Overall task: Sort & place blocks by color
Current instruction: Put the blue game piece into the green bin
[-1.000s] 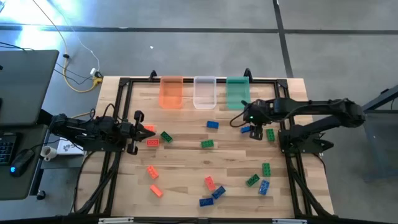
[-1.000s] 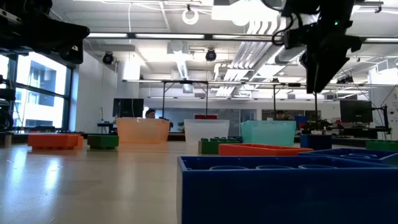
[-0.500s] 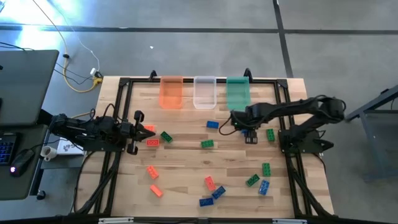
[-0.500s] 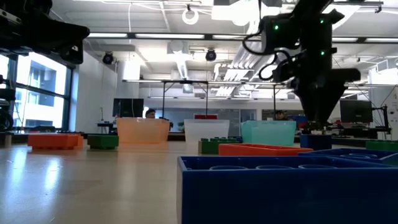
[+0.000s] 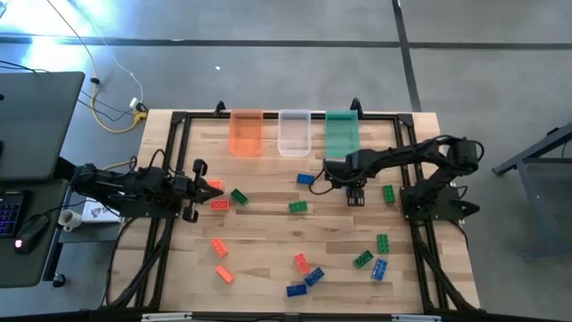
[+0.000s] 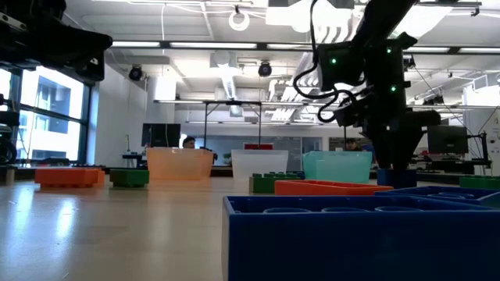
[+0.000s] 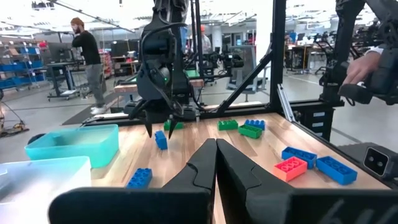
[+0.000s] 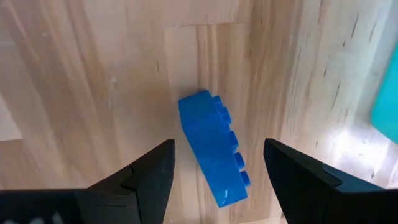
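Near the front of the wooden surface (image 5: 268,241) lie scattered red-orange, blue and green studded plastic bricks. At the left edge the left end effector (image 5: 198,189) waits, fingers closed together. Farther back and right, the right end effector (image 8: 217,163) hangs spread wide, straddling a small blue studded plastic brick (image 8: 213,148) on the wood. The brick's long axis runs roughly parallel to the fingers, slightly skewed, so closing would pinch its long sides. The right arm is clearly nearer. Farthest back stands the translucent green tub (image 5: 341,132).
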You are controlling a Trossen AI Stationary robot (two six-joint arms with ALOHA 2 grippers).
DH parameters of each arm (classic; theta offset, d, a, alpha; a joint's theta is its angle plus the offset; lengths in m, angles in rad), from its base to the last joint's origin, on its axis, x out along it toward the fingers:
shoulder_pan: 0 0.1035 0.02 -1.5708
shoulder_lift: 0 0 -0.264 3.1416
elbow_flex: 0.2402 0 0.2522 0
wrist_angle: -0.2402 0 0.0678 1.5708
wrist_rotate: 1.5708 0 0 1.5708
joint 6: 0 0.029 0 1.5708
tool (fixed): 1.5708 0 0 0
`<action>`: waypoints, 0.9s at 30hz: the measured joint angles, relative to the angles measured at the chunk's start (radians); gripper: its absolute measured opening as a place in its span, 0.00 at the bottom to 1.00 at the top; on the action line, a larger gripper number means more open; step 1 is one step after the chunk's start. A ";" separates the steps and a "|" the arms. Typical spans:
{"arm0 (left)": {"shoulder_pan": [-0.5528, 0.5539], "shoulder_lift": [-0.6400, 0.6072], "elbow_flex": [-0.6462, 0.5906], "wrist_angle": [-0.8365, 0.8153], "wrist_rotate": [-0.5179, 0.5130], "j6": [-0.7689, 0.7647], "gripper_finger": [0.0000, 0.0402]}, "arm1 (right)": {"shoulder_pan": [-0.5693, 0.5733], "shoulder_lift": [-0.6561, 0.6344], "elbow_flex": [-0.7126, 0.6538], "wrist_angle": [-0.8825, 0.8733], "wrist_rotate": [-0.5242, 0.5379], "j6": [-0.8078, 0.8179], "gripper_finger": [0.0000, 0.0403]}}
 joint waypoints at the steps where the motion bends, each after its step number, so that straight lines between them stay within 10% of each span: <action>1: 0.000 0.000 0.000 -0.005 0.000 -0.001 0.00 | -0.005 0.005 0.000 0.000 -0.003 0.000 0.59; 27: 0.000 0.000 0.000 -0.012 0.000 0.001 0.00 | -0.052 0.019 0.000 0.022 -0.080 -0.012 0.44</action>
